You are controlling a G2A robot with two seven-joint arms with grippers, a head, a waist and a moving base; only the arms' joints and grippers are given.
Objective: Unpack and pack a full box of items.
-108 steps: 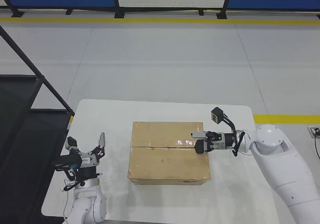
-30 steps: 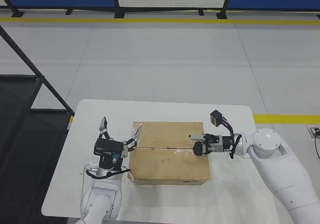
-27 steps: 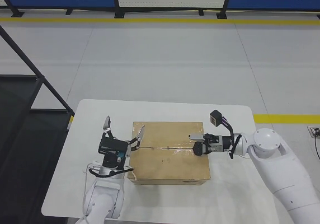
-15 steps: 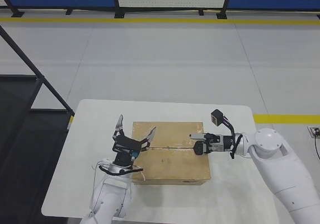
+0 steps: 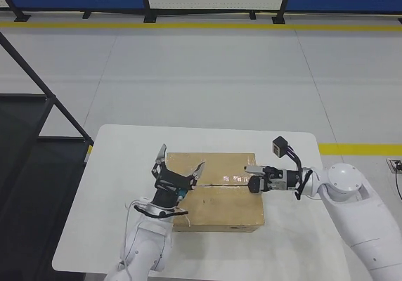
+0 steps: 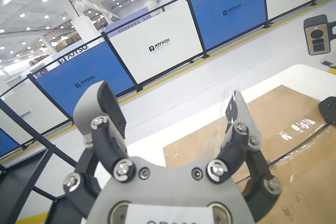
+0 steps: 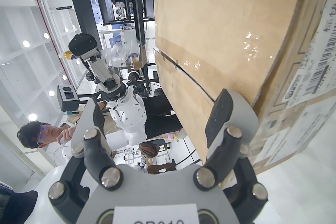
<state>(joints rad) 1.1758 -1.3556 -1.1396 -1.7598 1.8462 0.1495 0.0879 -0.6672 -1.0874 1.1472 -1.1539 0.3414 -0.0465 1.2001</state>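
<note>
A closed brown cardboard box (image 5: pixel 211 204) with a taped middle seam (image 5: pixel 218 184) stands in the centre of the white table (image 5: pixel 117 211). My left gripper (image 5: pixel 180 168) hangs open above the box's left part, fingers wide apart. In the left wrist view the left gripper (image 6: pixel 173 109) has a scrap of clear film (image 6: pixel 226 107) clinging to one fingertip, with the box (image 6: pixel 288 146) below. My right gripper (image 5: pixel 252 178) is at the box's right edge by the seam, open. In the right wrist view one finger (image 7: pixel 220 117) lies against the top edge of the box (image 7: pixel 223 25).
A black metal rack (image 5: pixel 18 175) stands just left of the table. The table has bare strips on all sides of the box, widest at the left (image 5: pixel 109 161). Blue and white fence panels (image 6: pixel 157 49) line the room far behind.
My left arm has come from the table's left side, past the box's left edge, up over the box top, staying open. The right gripper has drawn back slightly towards the box's right edge.
</note>
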